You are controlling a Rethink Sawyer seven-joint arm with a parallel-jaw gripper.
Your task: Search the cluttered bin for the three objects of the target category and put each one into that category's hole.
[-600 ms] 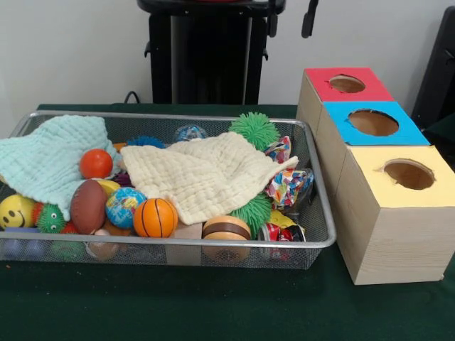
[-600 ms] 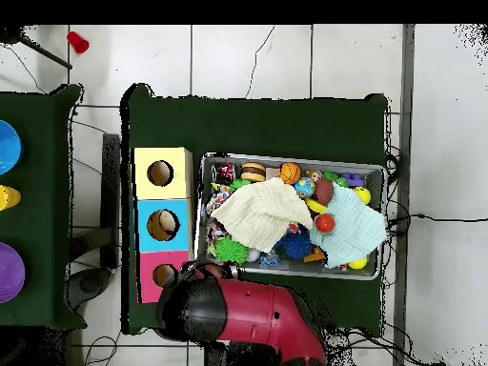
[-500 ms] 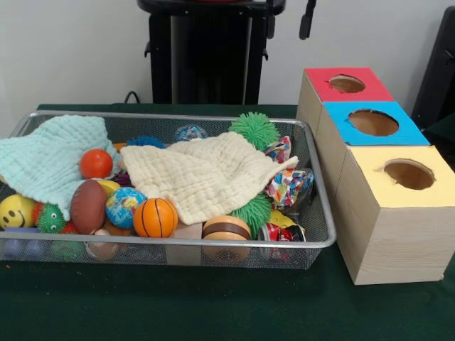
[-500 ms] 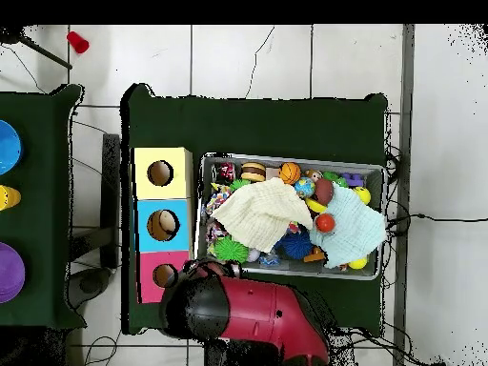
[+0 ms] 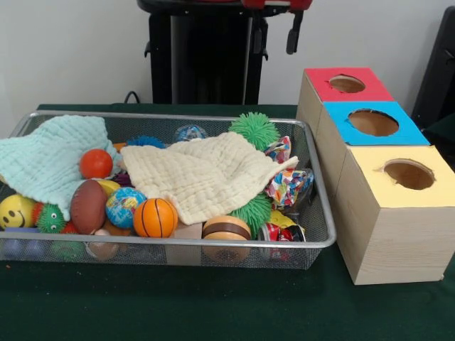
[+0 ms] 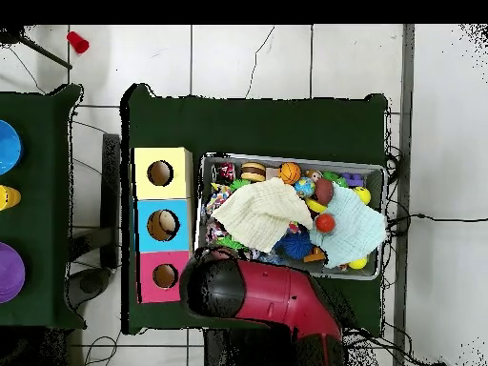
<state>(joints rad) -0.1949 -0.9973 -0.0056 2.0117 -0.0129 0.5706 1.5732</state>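
Note:
The wire-mesh bin (image 5: 213, 242) stands on the green table and also shows in the overhead view (image 6: 286, 159). No plush animal toy shows; a cream cloth (image 5: 206, 174) (image 6: 262, 212) and a mint cloth (image 5: 50, 156) (image 6: 355, 229) cover much of the clutter. My gripper (image 5: 275, 34) hangs at the top edge in the front view, behind the bin's far right corner, open and empty. In the overhead view the red arm (image 6: 257, 294) hides it and overlaps the bin's near left corner.
Three wooden boxes stand beside the bin, with a red-topped hole (image 5: 347, 84), a blue-topped hole (image 5: 373, 122) and a yellow-topped hole (image 5: 409, 174). The bin holds a basketball (image 5: 155, 217), a football (image 5: 88, 206), an orange ball (image 5: 96, 163), green spiky balls (image 5: 254, 129) and shiny crumpled packets (image 5: 288, 186).
The arm has moved only slightly. In the front view the gripper tips have come lower and moved left. The bin's contents have not moved.

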